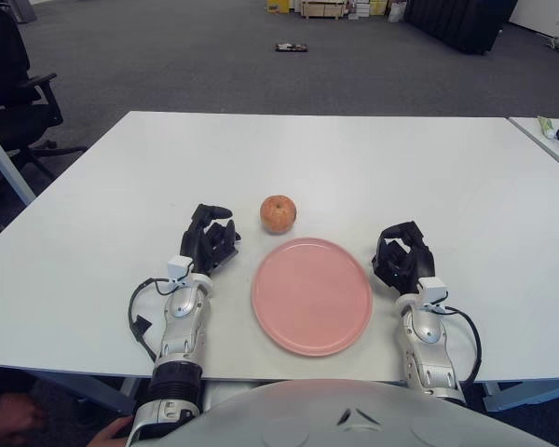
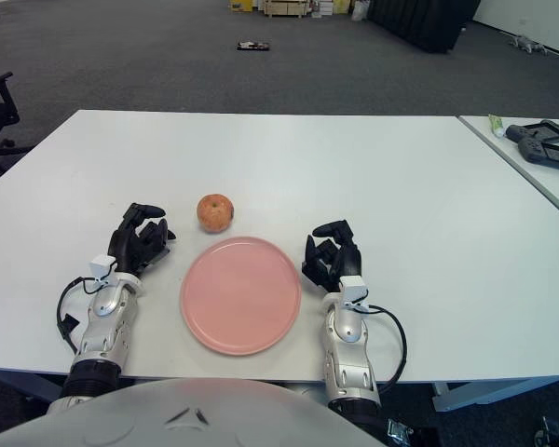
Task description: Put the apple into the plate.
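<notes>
**Apple Waits Beside an Empty Plate, Both Hands Unladen**

A reddish-yellow apple (image 1: pixel 278 213) sits upright on a white table (image 1: pixel 373 163), just beyond the far rim of a round pink plate (image 1: pixel 311 295) — close to the rim, though whether the two touch cannot be told from either eye. The plate holds nothing.

The robot's left hand (image 1: pixel 209 239) shows on the plate's left side, its dark fingers (image 1: pixel 214 212) loosely curled and pointing away from the body, gripping nothing. The apple lies ahead of this hand and to its right, near the fingertips but clearly apart from them, with a strip of bare tabletop between. The silver forearm runs back to the table's near edge, a black cable looped beside it.

The right hand (image 1: pixel 402 256) shows on the plate's opposite side, just off its right rim — fingers bent inward in a relaxed curl, likewise holding nothing. From this hand the apple lies well off to the left and farther out, with the plate's upper edge between them.

Beyond the table, grey carpet stretches to a black office chair (image 1: pixel 14 70) at the far left, and a second table's corner (image 2: pixel 531 140) at the right carries a dark handheld device.
</notes>
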Action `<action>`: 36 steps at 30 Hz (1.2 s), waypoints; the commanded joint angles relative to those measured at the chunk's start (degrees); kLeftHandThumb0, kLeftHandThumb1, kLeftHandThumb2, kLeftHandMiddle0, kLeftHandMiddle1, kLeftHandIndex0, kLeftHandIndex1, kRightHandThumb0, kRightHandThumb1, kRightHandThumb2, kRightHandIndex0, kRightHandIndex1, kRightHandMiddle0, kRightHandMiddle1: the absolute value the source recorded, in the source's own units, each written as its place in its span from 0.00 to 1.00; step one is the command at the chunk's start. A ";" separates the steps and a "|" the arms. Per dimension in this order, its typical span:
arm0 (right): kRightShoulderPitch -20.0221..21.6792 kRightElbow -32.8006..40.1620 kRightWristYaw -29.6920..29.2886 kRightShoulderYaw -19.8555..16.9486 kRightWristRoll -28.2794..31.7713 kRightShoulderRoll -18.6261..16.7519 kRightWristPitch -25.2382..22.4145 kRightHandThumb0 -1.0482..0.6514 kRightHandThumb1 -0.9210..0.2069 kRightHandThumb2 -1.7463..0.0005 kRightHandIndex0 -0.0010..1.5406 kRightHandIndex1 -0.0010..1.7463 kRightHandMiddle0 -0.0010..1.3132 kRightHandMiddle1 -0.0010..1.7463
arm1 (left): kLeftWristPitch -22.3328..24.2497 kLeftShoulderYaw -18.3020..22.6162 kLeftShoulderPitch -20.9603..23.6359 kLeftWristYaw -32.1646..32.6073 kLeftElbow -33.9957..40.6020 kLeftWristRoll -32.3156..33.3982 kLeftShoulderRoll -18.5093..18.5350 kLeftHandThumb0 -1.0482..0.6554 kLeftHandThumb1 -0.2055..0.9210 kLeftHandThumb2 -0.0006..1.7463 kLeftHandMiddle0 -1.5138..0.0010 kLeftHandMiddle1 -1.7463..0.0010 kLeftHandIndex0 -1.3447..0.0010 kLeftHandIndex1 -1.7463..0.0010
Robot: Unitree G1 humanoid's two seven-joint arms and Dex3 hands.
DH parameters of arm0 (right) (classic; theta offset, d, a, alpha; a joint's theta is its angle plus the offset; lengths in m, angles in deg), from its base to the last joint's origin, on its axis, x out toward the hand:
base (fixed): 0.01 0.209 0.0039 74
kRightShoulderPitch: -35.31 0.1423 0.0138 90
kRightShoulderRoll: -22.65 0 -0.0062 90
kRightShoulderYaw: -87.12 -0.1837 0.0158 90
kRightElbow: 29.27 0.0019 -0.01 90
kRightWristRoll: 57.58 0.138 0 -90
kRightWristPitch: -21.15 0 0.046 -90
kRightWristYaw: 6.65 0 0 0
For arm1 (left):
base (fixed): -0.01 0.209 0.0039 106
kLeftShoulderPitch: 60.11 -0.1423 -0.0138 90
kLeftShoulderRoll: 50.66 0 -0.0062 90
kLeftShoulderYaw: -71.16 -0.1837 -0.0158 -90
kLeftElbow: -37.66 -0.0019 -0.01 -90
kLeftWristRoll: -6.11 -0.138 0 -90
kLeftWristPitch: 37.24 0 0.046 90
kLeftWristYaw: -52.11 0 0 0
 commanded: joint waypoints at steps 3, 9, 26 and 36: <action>0.41 0.40 0.12 0.12 0.30 -0.31 -0.07 0.38 0.27 0.46 0.48 1.00 0.29 1.00 | -0.88 -1.11 1.80 4.45 -0.39 -6.01 1.37 0.39 0.76 0.51 0.64 0.00 0.73 0.00; 0.48 0.23 0.39 0.16 0.84 -0.41 0.52 0.38 0.27 0.46 0.47 1.00 0.29 1.00 | -1.88 -2.28 4.82 9.41 -0.75 -12.42 2.63 0.39 0.77 0.51 0.62 0.00 0.74 0.00; 0.45 0.35 -0.35 0.27 -0.31 -0.19 -0.38 0.38 0.27 0.46 0.49 1.00 0.29 1.00 | -2.75 -8.26 11.91 15.97 -1.42 -29.55 12.33 0.40 0.87 0.42 0.63 0.00 0.79 0.00; 0.53 0.53 -0.19 0.27 0.01 -0.29 -0.83 0.38 0.28 0.45 0.49 1.00 0.30 1.00 | 1.37 -13.64 16.02 9.83 -2.63 -35.55 18.95 0.23 0.87 0.35 0.96 0.35 0.97 0.28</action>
